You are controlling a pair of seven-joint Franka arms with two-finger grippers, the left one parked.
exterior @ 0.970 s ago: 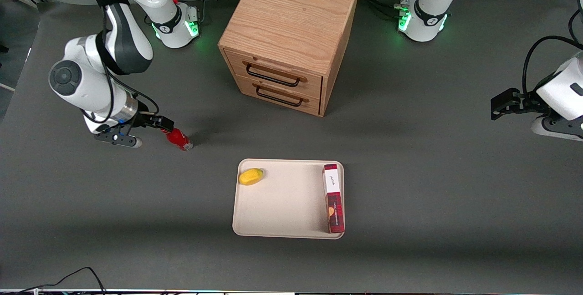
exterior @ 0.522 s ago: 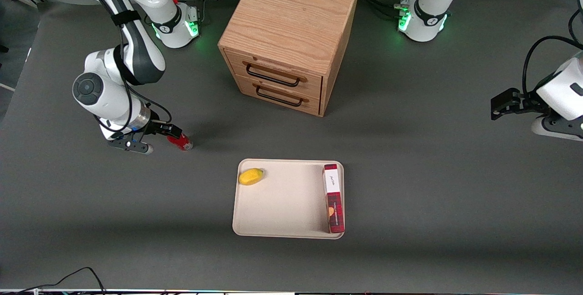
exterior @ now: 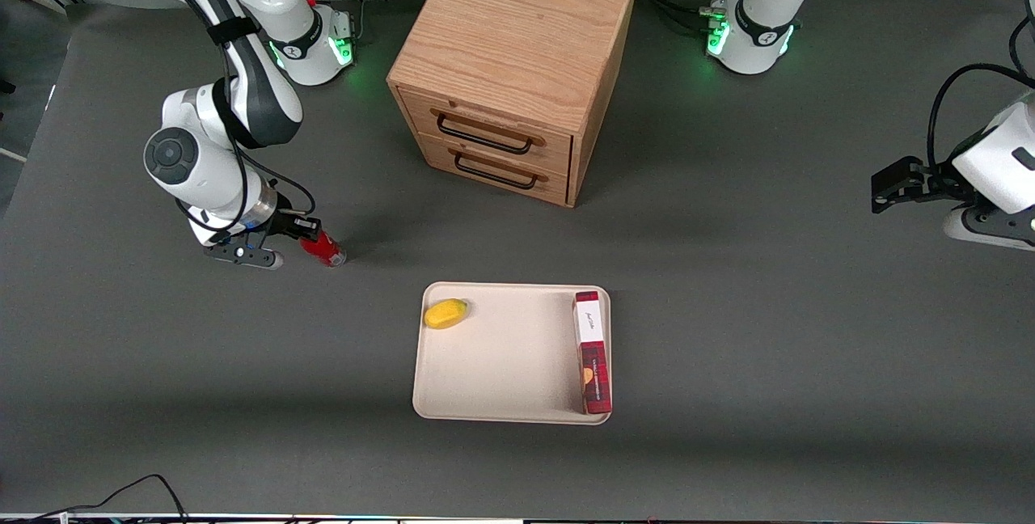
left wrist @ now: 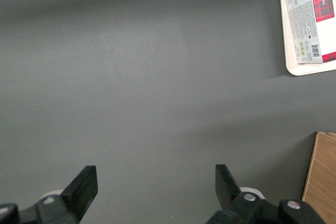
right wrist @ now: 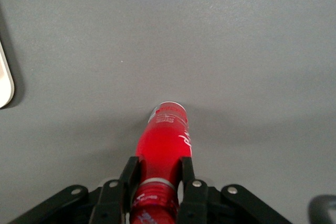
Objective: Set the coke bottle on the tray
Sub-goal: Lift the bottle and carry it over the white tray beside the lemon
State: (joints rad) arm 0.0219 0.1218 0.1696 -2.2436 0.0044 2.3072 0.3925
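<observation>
The coke bottle point(exterior: 326, 250), small and red, stands upright on the grey table, toward the working arm's end and farther from the front camera than the tray. My right gripper point(exterior: 308, 230) is low over the table and shut on the coke bottle point(right wrist: 164, 142) at its cap end; a finger presses each side of the neck, and the silvery base points away from the wrist. The cream-beige tray point(exterior: 505, 370) sits near the table's middle. A sliver of its rim shows in the right wrist view point(right wrist: 4, 77).
On the tray lie a yellow fruit point(exterior: 445, 313) in one corner and a long red-and-white box point(exterior: 593, 350) along the edge toward the parked arm. A wooden drawer cabinet point(exterior: 517, 63) stands farther from the front camera than the tray.
My right arm has moved toward the bottle and lowered, so the fingers now sit around the bottle's neck. The bottle has barely shifted on the table.
</observation>
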